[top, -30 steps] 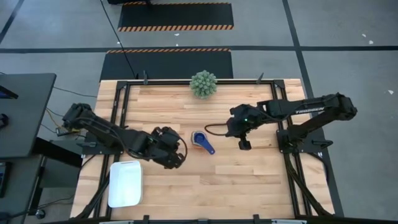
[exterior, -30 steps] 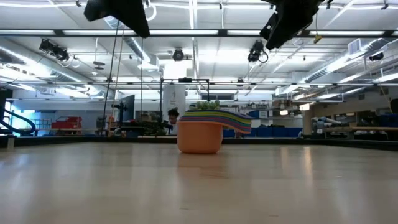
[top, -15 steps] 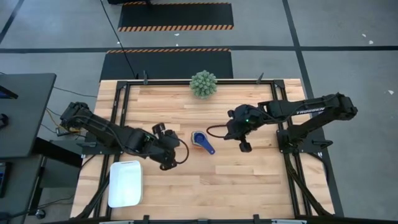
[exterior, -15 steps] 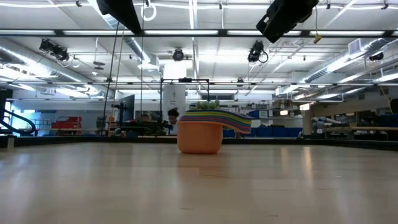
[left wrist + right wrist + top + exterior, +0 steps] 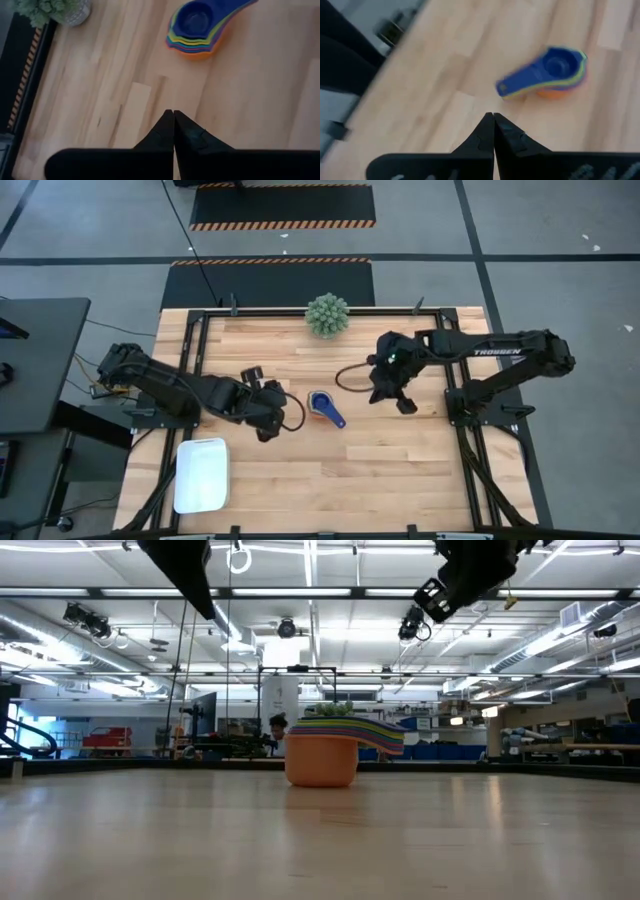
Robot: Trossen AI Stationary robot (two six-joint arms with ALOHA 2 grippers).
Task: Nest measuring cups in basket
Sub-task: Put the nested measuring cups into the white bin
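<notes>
Both arms have drawn back from the nested stack of coloured plastic measuring cups [image 5: 325,408] mid-desk; left end effector [image 5: 262,432] and right end effector [image 5: 406,406] are pinched together, empty, leaving the white rectangular plastic basket [image 5: 201,475] at the near-left corner unfilled.

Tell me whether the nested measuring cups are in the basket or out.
Out. The measuring cups sit stacked on bare wood mid-table; the basket lies empty near the front left.

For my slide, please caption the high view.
Nested cups sit mid-table between two shut end effectors; the basket lies apart.
</notes>
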